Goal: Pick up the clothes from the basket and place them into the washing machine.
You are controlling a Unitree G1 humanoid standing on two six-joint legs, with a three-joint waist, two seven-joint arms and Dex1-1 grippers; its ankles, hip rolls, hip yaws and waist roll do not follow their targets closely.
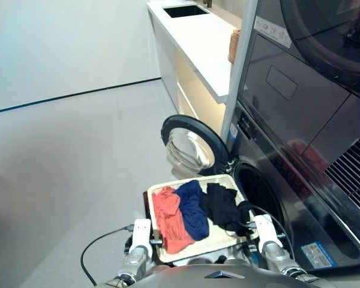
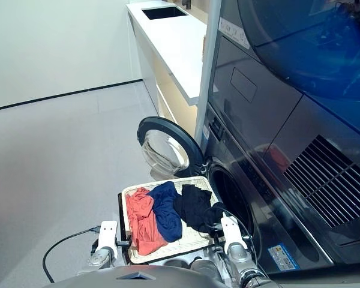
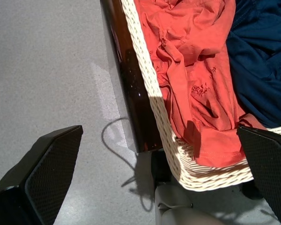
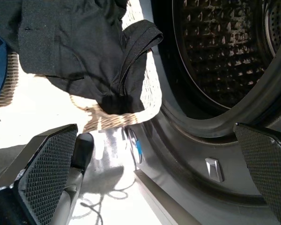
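Observation:
The cream wicker basket [image 1: 194, 180] sits in front of the washing machine [image 1: 261, 191], whose round glass door [image 1: 189, 146] stands swung open to the left. Three clothes lie side by side in the basket: orange-red [image 1: 168, 219] on the left, navy blue [image 1: 192, 210] in the middle, black [image 1: 222, 204] on the right. My left gripper [image 3: 159, 131] hovers open over the basket's near-left corner, above the orange-red garment [image 3: 192, 70]. My right gripper [image 4: 155, 126] is open at the near-right corner, between the black garment [image 4: 75, 47] hanging over the rim and the perforated drum [image 4: 215, 51].
A dark-doored unit [image 1: 324, 36] is stacked above the washer. A white counter with a sink [image 1: 198, 36] runs along the wall behind the open door. A black cable [image 1: 96, 246] loops over the grey floor [image 1: 66, 168] on the left. The basket rests on a dark stand [image 3: 131, 89].

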